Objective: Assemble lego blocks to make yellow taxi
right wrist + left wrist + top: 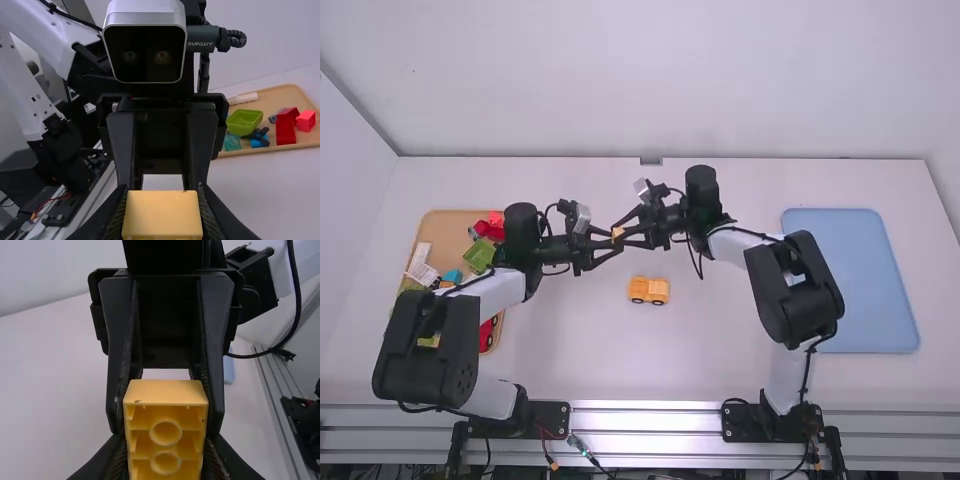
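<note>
In the high view, my left gripper (610,243) and my right gripper (626,238) meet tip to tip above the table, both shut on one small yellow block (618,232). The left wrist view has the left gripper (165,447) at the sides of the yellow block (166,394), whose hollow underside with round tubes faces that camera. A smooth face of the yellow block (162,215) lies between the fingertips of the right gripper (161,197) in the right wrist view. A yellow-orange toy car body with wheels (648,290) stands on the table below the grippers.
At the left, a wooden tray (447,232) holds red, green, blue and white pieces, partly under the left arm. A blue tray (860,285) lies at the right, beside the right arm. The white table (720,350) shows between the arm bases and the car.
</note>
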Controlling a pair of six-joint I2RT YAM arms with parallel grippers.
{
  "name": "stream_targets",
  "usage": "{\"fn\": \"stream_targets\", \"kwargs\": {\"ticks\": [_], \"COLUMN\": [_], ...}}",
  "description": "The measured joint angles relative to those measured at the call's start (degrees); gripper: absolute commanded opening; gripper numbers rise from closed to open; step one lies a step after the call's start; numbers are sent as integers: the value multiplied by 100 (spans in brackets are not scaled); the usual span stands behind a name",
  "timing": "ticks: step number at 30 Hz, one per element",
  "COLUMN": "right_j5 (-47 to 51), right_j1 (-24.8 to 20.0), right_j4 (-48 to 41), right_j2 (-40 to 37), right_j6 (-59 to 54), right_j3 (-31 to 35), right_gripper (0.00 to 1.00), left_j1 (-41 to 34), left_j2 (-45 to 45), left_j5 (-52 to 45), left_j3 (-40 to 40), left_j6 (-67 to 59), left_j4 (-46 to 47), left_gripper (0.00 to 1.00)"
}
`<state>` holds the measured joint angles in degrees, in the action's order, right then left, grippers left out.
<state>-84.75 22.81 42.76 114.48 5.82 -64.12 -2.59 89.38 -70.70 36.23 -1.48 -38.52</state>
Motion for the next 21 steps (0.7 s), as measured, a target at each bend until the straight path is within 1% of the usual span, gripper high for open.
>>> {"fn": "stream_targets", "kwargs": {"ticks": [2, 3, 4, 5, 6, 8, 10, 11, 12, 15, 16, 18, 20, 21], "right_j5": [-4, -11, -11, -11, -11, -17, 44, 79, 184, 723, 1143, 1646, 2424, 2761], "right_j1": [-4, -4, -4, -4, -4, -4, -4, -4, -9, -55, -109, -190, -319, -369], "right_j4": [15, 15, 13, 9, 9, -15, -37, -44, -107, -468, -769, -1182, -2083, -2697], "right_j2": [0, 0, 0, 0, 0, 0, 0, 0, 0, 2, 0, 0, 0, 0], "right_j6": [-2, -7, -7, -4, -11, -2, 0, 7, 11, 2, -42, -122, -328, -518], "right_j3": [-2, -2, 0, -2, -2, -4, -4, -4, -4, -4, -7, -13, -111, -225], "right_gripper": [19, 19, 19, 18, 16, 14, 7, 6, 3, 0, 0, 0, 0, 0], "left_j1": [0, 2, 0, 0, 0, 0, 0, 0, 0, 2, 11, 11, 11, 11], "left_j2": [0, 0, 0, 0, 0, 2, 0, 0, 2, 0, 2, 0, 0, 0], "left_j5": [0, 0, 0, 0, -2, 20, 39, 39, 42, 81, 186, 553, 1290, 1698], "left_j3": [0, 0, 0, 0, 0, 0, 0, 0, 0, 0, 0, 0, 2, 0], "left_j6": [0, 4, 7, 13, 2, -2, 17, 17, 13, 20, 9, 9, 11, 9], "left_j4": [-26, -33, -33, -33, -37, -61, -79, -76, -76, 105, 293, 745, 1325, 1558], "left_gripper": [2, 3, 8, 29, 78, 99, 99, 99, 99, 99, 99, 99, 99, 99]}}
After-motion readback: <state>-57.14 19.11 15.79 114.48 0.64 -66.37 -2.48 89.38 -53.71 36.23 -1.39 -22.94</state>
